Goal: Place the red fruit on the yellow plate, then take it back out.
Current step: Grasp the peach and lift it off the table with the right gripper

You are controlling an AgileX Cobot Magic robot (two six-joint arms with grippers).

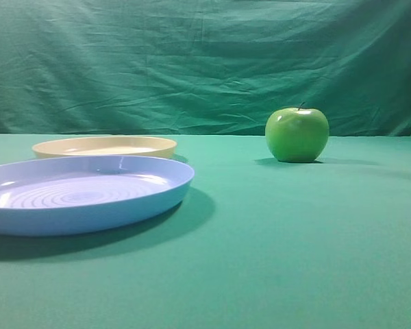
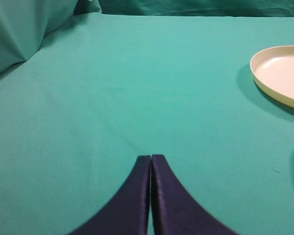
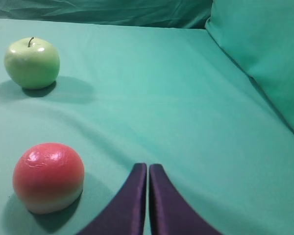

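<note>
My right hand point(image 3: 148, 169) is pressed together, empty, low over the green tabletop point(image 3: 186, 98). The red fruit point(image 3: 48, 176) sits on the cloth just to its left, untouched, so pickup has not begun; I must spread first. Green apple point(image 3: 32, 63) stands farther back. Left hand point(image 2: 151, 159) also pressed together, parked clear. Yellow plate point(image 1: 104, 147) waits empty behind the blue plate point(image 1: 82, 195).
</note>
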